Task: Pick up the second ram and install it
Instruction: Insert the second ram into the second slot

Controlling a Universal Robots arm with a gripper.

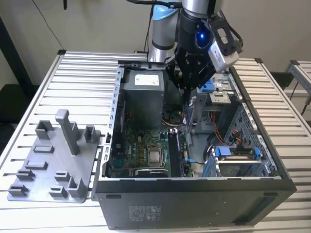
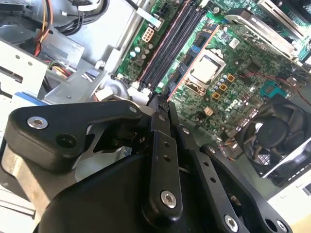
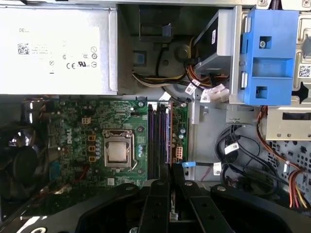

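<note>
The black claw (image 3: 170,171) is clenched edge-on on the thin dark memory stick (image 3: 173,212); advise holding it parallel above the long black motherboard slots (image 3: 156,138) and pressing both ends evenly.

This looks like a robotics lab or test workshop. A robot arm (image 1: 163,29) stands at the far side of a ribbed aluminium counter (image 1: 77,73), which carries an opened computer case (image 1: 194,204) and a grey fixture tray (image 1: 43,174), before a bare wall (image 1: 97,24).

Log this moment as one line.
gripper above open computer case | fingers shut, aligned with memory slots | held item: cannot tell
</note>
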